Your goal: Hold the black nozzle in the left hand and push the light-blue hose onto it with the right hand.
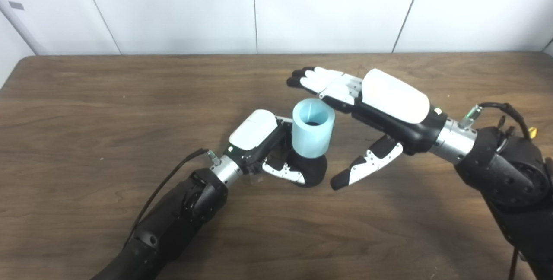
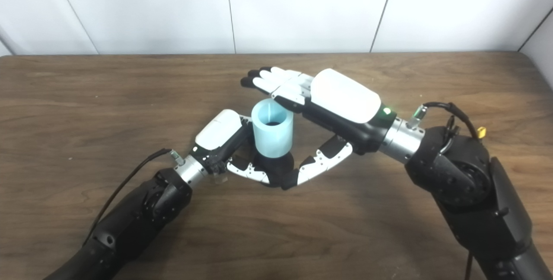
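The brown wood-grain counter (image 1: 108,111) carries the whole scene, with white wall panels (image 1: 173,7) behind its far edge. Over its right half the right hand (image 1: 380,103) hovers palm-down, fingers (image 1: 313,77) stretched flat and thumb (image 1: 367,163) pointing back toward the robot and down, holding nothing; its fingers lie just behind and above the hose's top rim, and whether they touch cannot be told. Near the middle of the counter the left hand (image 1: 263,141) is curled around the black nozzle (image 1: 313,170), which sits low at the counter surface. The light-blue hose (image 1: 313,128), a short wide tube, stands upright on the nozzle with its open end up, just beside the left hand's fingers and between the two hands.
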{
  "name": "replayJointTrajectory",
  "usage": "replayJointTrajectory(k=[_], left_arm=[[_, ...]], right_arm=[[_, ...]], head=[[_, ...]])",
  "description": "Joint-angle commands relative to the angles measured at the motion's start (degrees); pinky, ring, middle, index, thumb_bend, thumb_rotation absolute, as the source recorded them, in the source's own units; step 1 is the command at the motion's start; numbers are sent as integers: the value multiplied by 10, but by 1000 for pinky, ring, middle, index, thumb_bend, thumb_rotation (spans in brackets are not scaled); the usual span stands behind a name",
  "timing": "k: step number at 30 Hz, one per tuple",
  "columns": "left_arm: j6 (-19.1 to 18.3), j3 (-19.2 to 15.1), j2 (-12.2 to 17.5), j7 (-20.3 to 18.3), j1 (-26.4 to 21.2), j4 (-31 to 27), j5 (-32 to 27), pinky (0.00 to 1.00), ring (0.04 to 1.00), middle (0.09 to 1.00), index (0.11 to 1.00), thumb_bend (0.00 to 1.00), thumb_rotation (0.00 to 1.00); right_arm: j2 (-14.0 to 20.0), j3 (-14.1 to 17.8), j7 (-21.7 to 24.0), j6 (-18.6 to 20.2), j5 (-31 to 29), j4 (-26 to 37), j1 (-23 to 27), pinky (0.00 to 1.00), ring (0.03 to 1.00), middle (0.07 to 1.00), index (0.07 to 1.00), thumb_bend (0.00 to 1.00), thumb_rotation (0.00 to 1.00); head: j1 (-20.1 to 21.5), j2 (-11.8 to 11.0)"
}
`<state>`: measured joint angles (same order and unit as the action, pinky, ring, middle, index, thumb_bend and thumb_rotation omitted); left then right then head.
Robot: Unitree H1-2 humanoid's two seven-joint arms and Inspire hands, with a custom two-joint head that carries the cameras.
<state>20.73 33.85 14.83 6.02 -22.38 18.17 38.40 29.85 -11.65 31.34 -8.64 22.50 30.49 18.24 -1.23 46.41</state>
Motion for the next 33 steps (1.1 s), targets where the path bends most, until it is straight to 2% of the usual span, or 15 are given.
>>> replayJointTrajectory(k=[1, 9, 13, 14, 20, 23, 28, 33], left_arm=[[-48, 37, 14, -81, 62, 77, 31, 390, 418, 479, 528, 503, 0], [-46, 36, 16, -81, 62, 72, 30, 400, 421, 482, 525, 503, 0], [-48, 35, 17, -82, 63, 71, 29, 397, 420, 483, 525, 504, 0], [-50, 35, 17, -84, 63, 69, 29, 395, 421, 483, 524, 504, 0], [-59, 35, 21, -95, 64, 60, 28, 393, 419, 483, 525, 503, 0], [-61, 35, 22, -99, 64, 57, 26, 405, 424, 485, 521, 504, 0], [-66, 34, 23, -104, 63, 53, 24, 403, 425, 483, 522, 504, 0], [-67, 32, 22, -105, 63, 51, 22, 407, 429, 482, 520, 504, 0]], right_arm=[[4, 3, 0, -5, 5, 25, 22, 920, 997, 1000, 981, 697, 811], [11, -13, 33, 1, 5, 22, 20, 925, 1000, 1000, 976, 761, 857], [30, -35, 80, 10, 20, 21, 23, 960, 1000, 1000, 945, 786, 879], [34, -42, 89, 8, 29, 20, 23, 938, 1000, 1000, 946, 791, 884], [50, -68, 116, 26, 40, 15, 20, 927, 990, 969, 912, 858, 893], [55, -75, 119, 32, 41, 15, 16, 907, 970, 935, 876, 888, 880], [57, -77, 99, 7, 49, 7, 3, 875, 934, 911, 858, 856, 841], [64, -79, 88, -1, 53, 4, -8, 865, 920, 907, 857, 847, 847]], head=[[-1, 0], [-1, 3], [-1, 5], [-2, 6], [-2, 9], [-2, 10], [-4, 14], [-4, 16]])
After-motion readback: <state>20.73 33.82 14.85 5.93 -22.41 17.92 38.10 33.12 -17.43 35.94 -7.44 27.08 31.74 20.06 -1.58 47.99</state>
